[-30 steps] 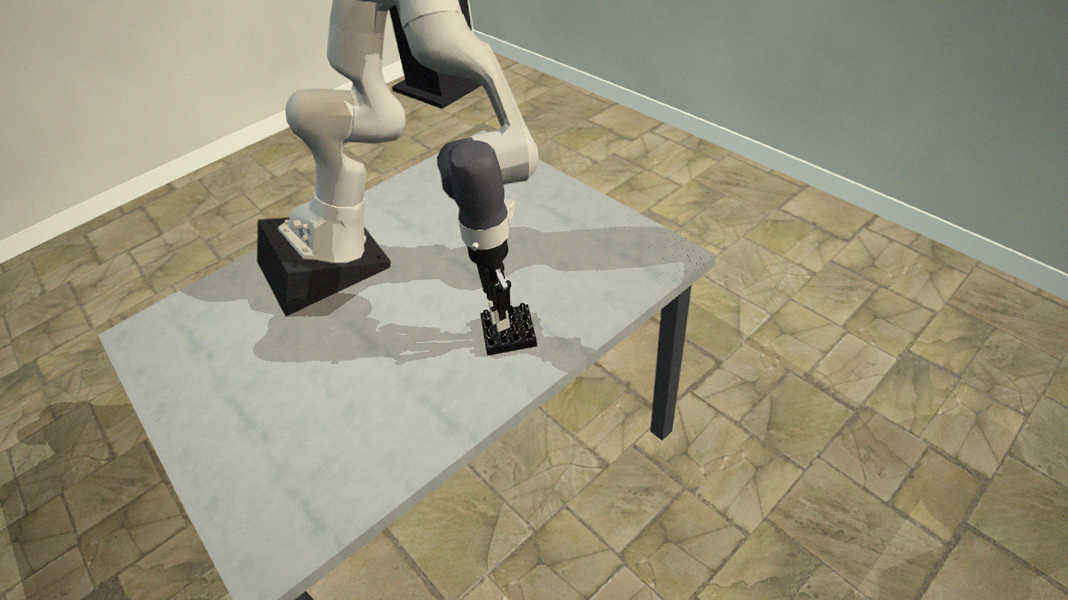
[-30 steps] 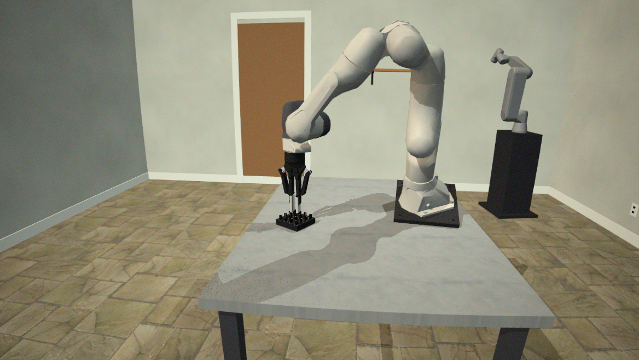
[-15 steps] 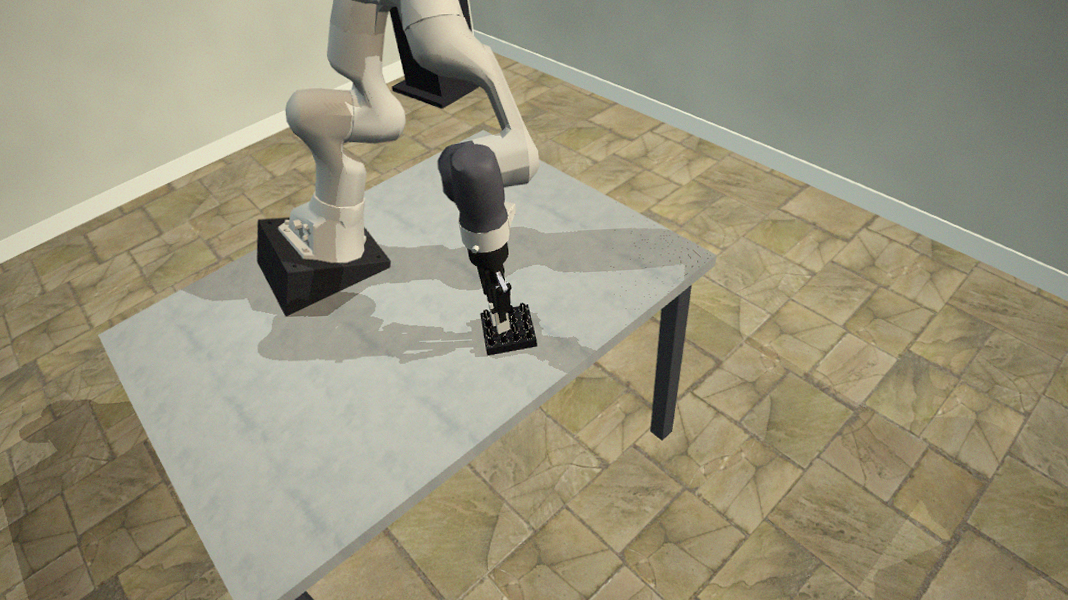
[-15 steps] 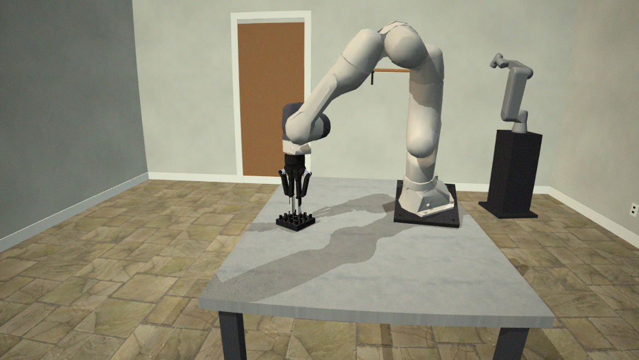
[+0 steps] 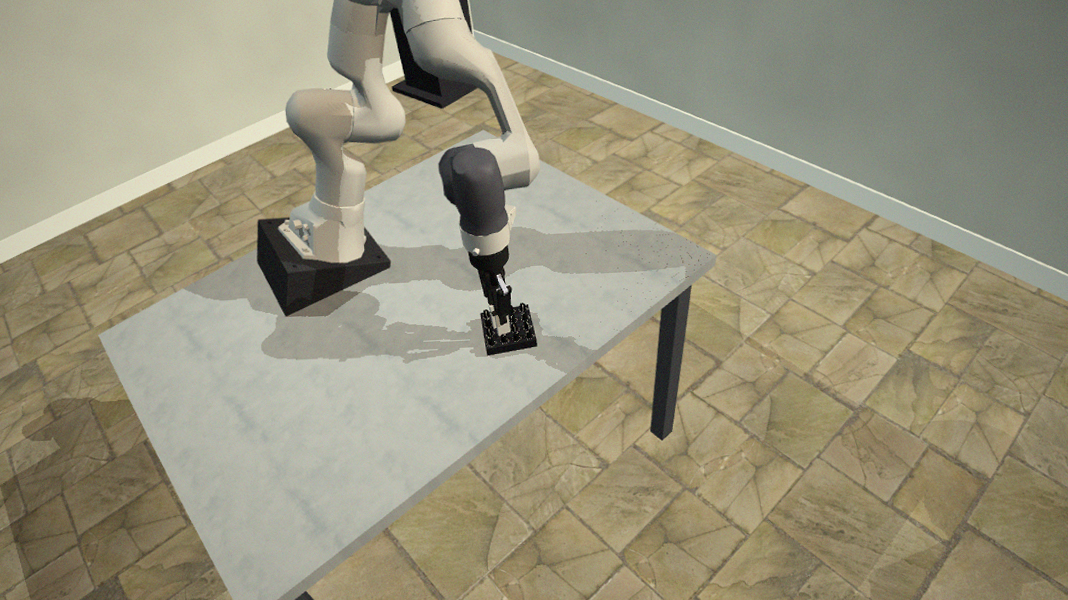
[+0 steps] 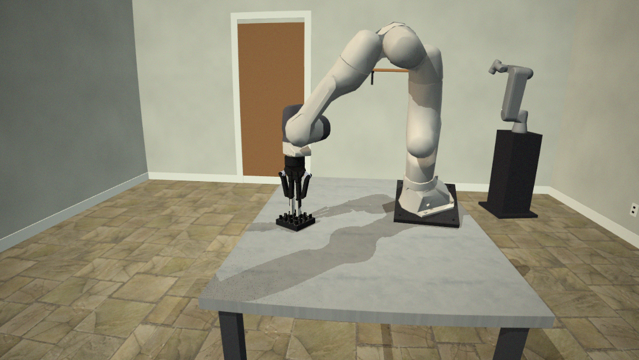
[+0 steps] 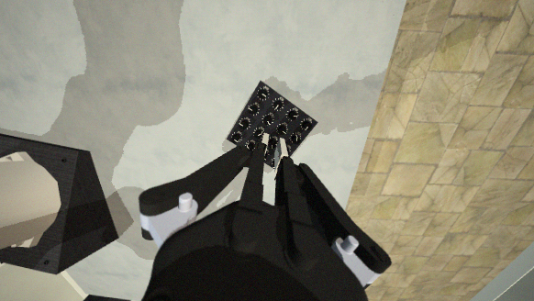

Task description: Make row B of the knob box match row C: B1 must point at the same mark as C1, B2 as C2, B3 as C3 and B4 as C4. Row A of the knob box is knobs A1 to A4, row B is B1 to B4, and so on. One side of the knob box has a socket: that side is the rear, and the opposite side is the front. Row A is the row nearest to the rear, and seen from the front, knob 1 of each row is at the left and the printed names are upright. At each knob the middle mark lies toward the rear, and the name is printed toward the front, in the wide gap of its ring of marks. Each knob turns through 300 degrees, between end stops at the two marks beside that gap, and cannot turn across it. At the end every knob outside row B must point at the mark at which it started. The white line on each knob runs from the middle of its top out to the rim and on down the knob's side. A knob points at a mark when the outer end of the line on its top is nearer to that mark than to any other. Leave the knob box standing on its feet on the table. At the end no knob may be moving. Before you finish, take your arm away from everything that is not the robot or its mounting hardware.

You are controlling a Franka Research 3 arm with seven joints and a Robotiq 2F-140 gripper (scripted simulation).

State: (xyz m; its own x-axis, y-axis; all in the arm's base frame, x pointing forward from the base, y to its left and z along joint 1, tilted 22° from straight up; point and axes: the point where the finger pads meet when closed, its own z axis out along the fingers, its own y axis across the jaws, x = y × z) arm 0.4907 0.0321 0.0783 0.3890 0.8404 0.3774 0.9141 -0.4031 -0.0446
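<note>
The black knob box [image 5: 511, 347] [image 6: 286, 225] [image 7: 265, 105] stands flat on the table, with four rows of four black knobs ringed by white marks. Short white lines show on several knob tops in the wrist view, but the printed names and the exact marks are too small to read. My gripper [image 5: 501, 329] [image 6: 295, 215] [image 7: 272, 143] points straight down at the box. Its pale fingertips stand a narrow gap apart at knob height, with a dark knob showing between them in the wrist view. I see no clear grip on it. The fingers hide some knobs near the box's lower corner there.
The table [image 5: 300, 440] [image 6: 402, 277] has its long edge not far beyond the box in the top view. My arm's black base [image 5: 324, 290] [image 6: 424, 222] [image 7: 89, 202] stands on the same table. A second arm on a black pedestal [image 6: 511, 174] stands off the table.
</note>
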